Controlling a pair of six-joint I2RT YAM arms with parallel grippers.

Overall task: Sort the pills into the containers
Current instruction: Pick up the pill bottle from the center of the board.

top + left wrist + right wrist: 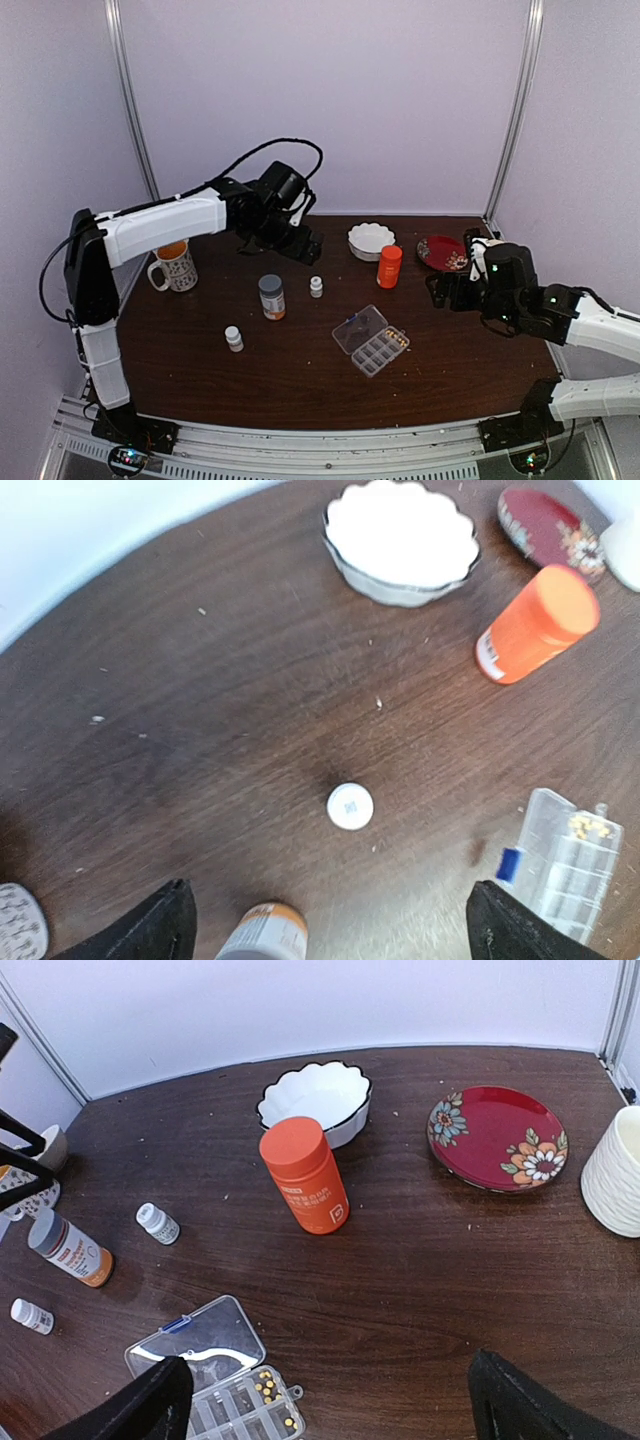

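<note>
Top external view, running left to right.

Left pincer (330, 905): gaping wide, gripping nothing, hanging over the bench (300, 380) near a grey-capped bottle (271, 297).

Small white bottle (350, 807): standing just beyond that pincer.

Pill box (372, 342): lying mid-bench, lid (200, 1335) swung open.

Pills (265, 1387): sitting as a few yellowish specks in an end cell or two; any others too small for telling. Likely weighing almost nothing, feeling hard and smooth, rolling or skittering off easily. Probably calling for gentle pinching across the middle, fingertips only, one at a time.

Right pincer (328, 1372): gaping wide, carrying nothing, hanging well right of the box.
</note>
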